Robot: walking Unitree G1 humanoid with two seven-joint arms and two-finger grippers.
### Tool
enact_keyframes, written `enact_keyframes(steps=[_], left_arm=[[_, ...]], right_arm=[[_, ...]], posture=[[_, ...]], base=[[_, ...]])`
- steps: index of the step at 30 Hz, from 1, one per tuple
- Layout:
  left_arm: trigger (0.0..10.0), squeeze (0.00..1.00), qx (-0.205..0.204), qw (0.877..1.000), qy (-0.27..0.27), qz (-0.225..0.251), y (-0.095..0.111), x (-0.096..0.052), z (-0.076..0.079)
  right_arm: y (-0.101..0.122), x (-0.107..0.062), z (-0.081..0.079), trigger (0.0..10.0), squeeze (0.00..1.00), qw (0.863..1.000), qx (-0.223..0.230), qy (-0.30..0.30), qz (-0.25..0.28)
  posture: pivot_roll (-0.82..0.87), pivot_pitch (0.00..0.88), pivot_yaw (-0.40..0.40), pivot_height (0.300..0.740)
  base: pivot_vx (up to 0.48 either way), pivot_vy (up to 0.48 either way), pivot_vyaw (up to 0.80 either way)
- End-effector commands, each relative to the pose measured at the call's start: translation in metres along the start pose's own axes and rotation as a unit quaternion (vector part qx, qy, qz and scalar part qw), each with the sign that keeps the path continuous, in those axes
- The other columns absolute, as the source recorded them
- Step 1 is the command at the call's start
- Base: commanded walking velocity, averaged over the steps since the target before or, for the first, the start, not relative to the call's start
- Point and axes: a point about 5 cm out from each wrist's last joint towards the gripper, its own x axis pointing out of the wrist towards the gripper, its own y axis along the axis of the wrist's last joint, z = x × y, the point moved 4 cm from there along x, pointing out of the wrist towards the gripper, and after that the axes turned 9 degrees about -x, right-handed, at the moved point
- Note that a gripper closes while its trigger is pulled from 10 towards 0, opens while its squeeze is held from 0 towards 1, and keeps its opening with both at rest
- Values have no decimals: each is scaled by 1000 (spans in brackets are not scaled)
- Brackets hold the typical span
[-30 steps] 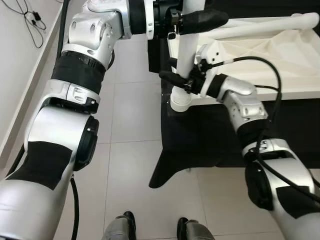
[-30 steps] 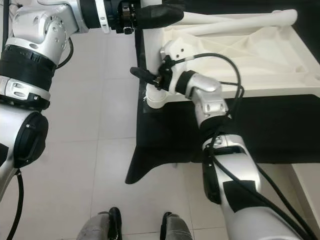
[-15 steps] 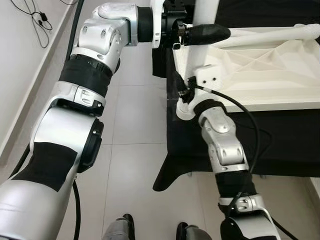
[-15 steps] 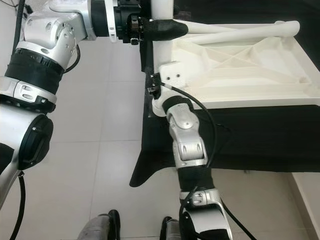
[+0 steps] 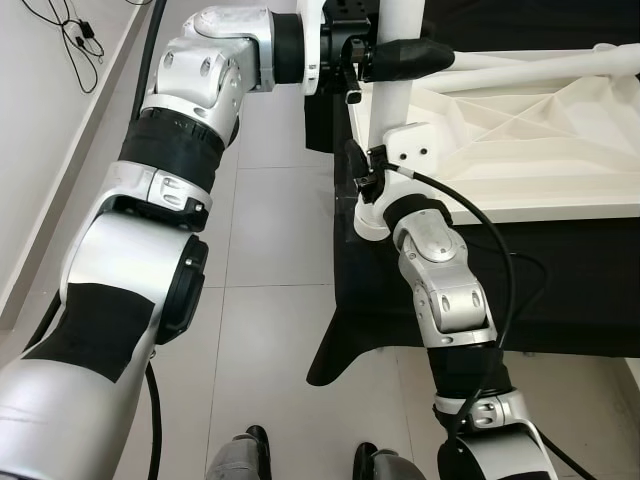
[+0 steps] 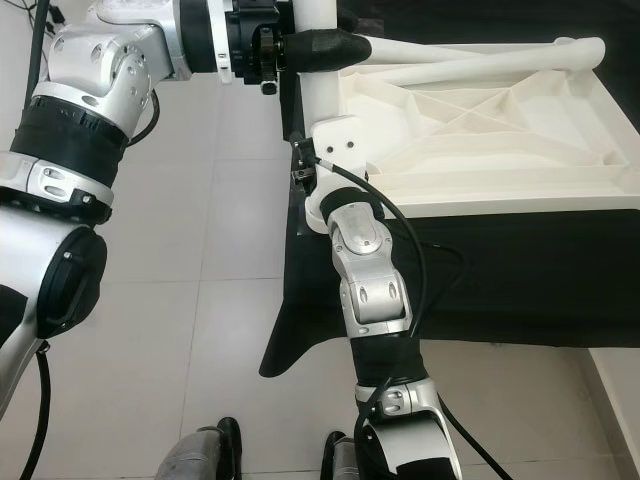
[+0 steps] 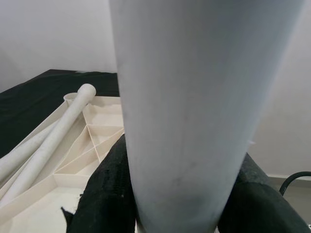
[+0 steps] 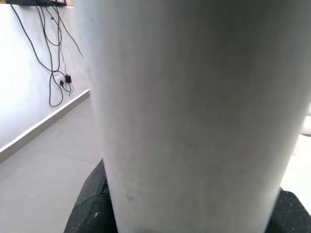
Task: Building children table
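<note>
Both claws clamp one upright white leg (image 5: 392,100) — left claw (image 5: 400,58) above right claw (image 5: 362,180) — at the upturned tabletop (image 5: 520,140) corner; two loose legs (image 5: 540,68) remain.

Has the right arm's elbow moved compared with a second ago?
Yes. The right arm has swung in toward the robot's left, and now rises almost straight up under the table leg instead of reaching in from beside the tabletop.
</note>
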Motion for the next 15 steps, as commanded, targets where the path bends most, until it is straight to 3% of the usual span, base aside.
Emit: enact_keyframes(steps=[1,8,9,11,12,15], left_arm=[[0,0,10,1000,-17,-7,1,7,5],[0,0,9,1000,-19,-11,0,8,4],[0,0,8,1000,-22,-11,0,10,5],[0,0,7,1000,-24,-11,0,10,5],[0,0,8,1000,-28,-10,1,12,6],[0,0,8,999,-33,-7,2,13,7]], right_arm=[[-62,-13,-10,0,0,991,28,11,-133],[-60,-13,-8,0,0,990,34,5,-139],[-60,-13,-7,3608,0,989,37,0,-140],[-59,-12,-6,3608,0,989,38,-3,-141],[-59,-12,-7,10000,0,989,43,-4,-140],[-57,-11,-8,10000,0,990,47,-1,-134]], posture=[[104,263,14,740],[103,264,15,740],[102,265,17,740],[102,265,17,740],[101,265,19,740],[100,266,21,740]], base=[[0,0,0],[0,0,0],[0,0,0],[0,0,0],[0,0,0],[0,0,0]])
